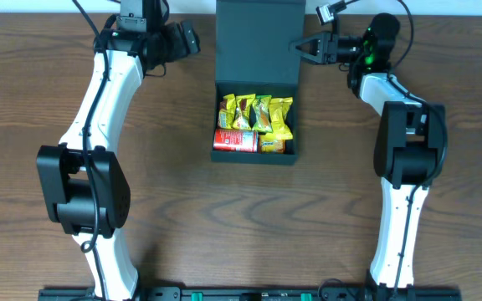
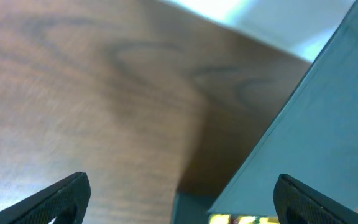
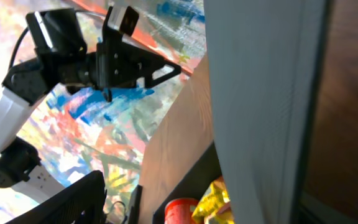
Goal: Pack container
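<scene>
Both wide and empty, left claw (image 1: 194, 40), right claw (image 1: 299, 48) (beside lid (image 1: 258, 42) of container (image 1: 217, 117))

Your left arm (image 1: 99, 109) reached forward, left gripper (image 1: 191, 40) turned inward, its fingers (image 2: 64, 196) spread wide, your right arm (image 1: 404, 150) likewise stretched forward, right gripper (image 1: 302, 48) pointed inward, jaws parted.

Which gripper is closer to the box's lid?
Right. The right gripper is at the right edge of the raised lid, its fingertips about touching it. The left gripper sits off the lid's left side, with bare table between them.
</scene>
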You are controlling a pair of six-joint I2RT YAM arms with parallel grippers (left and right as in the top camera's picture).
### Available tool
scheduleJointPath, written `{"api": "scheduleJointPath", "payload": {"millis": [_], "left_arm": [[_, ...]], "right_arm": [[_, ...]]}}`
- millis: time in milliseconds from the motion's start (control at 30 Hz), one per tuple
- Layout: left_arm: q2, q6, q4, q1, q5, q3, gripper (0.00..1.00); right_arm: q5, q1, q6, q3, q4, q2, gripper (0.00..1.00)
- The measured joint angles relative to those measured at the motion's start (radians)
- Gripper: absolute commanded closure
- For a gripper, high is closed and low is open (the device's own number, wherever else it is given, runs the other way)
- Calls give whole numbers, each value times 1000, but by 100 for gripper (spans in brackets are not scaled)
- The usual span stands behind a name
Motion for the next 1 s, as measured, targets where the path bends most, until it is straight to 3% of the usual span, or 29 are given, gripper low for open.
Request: {"api": "scheduleJointPath", "payload": {"millis": [333,533,733,1000], "left_arm": [[68,3,209,5,198,0,5],[205,-32,372,44,413,0,5],[231,-74,519,83,644,-1,5],[231,-84,568,90,873,0,5]], "right_arm": [[-3,5,174,0,90,0,21],[3,7,192,0,91,0,21],[-1,10,195,0,91,0,21],[-2,13,195,0,91,0,21]]}}
